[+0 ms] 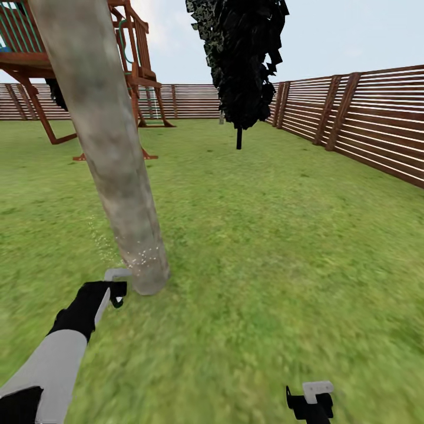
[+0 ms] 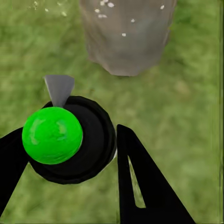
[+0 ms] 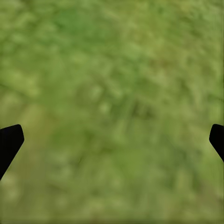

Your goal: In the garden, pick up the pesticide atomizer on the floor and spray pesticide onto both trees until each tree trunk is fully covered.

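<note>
My left gripper [image 2: 70,154] grips atomizer [image 2: 63,137] beside trunk [image 1: 112,159] base, white specks on bark; right gripper [image 3: 112,140] spread wide over grass [image 3: 112,84].

Head cam looks down over lawn [image 1: 265,235]; left wrist cam close on trunk [image 2: 126,37], shared; right wrist probably straight down at grass.

Tree trunk [image 1: 106,147] cropped at top

One thick tree trunk [image 1: 112,153], one dark tree [image 1: 244,59], one atomizer [image 2: 70,140], two claws.
</note>
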